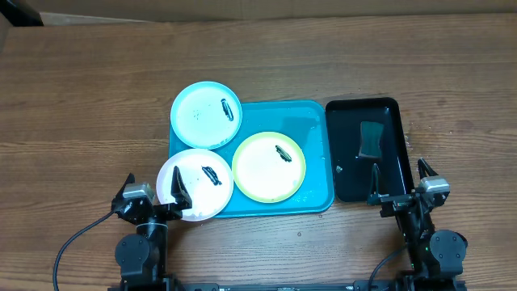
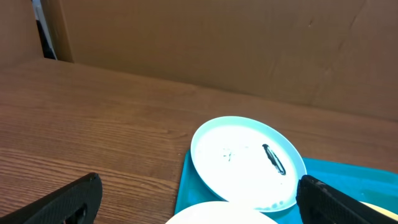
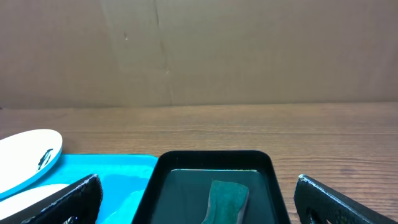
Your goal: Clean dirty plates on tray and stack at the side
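Overhead, tray [image 1: 311,121]: turquoise, mid-table, long sides at 12 and 6 o'clock.
light blue plate [image 1: 206,114]: at 10 o'clock on tray, overhanging the rim, dark smear toward 3 o'clock.
white plate [image 1: 195,184]: at 8 o'clock on tray, overhanging the rim, smeared.
yellow-green plate [image 1: 268,166]: flat inside tray, toward 6 o'clock, smeared.
black tray [image 1: 391,121]: just beside tray at 3 o'clock, green sponge [image 1: 371,138] inside.
left gripper [image 1: 153,179]: released, jaws wide, empty; one finger above white plate.
right gripper [image 1: 399,170]: released, jaws wide, empty; at 6 o'clock end of black tray.
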`<action>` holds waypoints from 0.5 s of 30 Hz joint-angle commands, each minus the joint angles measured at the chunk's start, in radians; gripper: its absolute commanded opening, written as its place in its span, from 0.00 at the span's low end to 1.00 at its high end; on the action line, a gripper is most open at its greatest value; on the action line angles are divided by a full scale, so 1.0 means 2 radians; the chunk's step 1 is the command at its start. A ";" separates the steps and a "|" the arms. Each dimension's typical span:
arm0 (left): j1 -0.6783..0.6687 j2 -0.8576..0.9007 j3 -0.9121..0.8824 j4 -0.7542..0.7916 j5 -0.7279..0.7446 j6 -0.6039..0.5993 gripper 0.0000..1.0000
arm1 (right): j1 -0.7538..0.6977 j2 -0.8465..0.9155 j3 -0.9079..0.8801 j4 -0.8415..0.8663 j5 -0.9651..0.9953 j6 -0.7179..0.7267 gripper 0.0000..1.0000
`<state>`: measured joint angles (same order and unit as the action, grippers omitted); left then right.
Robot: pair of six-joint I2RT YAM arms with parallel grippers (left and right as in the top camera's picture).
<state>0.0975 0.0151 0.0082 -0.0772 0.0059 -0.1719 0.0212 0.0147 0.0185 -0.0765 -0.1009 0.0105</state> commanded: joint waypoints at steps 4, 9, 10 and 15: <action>-0.003 -0.005 -0.001 0.001 -0.005 0.007 1.00 | -0.002 -0.006 -0.005 0.002 -0.003 -0.002 1.00; -0.003 -0.005 -0.001 0.000 -0.005 0.006 1.00 | -0.002 -0.006 -0.005 0.002 -0.003 -0.002 1.00; -0.003 -0.005 -0.001 0.000 -0.004 0.006 1.00 | -0.002 -0.006 -0.005 0.002 -0.003 -0.002 1.00; -0.003 -0.005 -0.001 0.010 -0.003 0.005 1.00 | -0.002 -0.006 -0.005 0.002 -0.010 0.027 1.00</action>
<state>0.0975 0.0151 0.0082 -0.0742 0.0063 -0.1722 0.0212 0.0147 0.0185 -0.0765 -0.1043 0.0212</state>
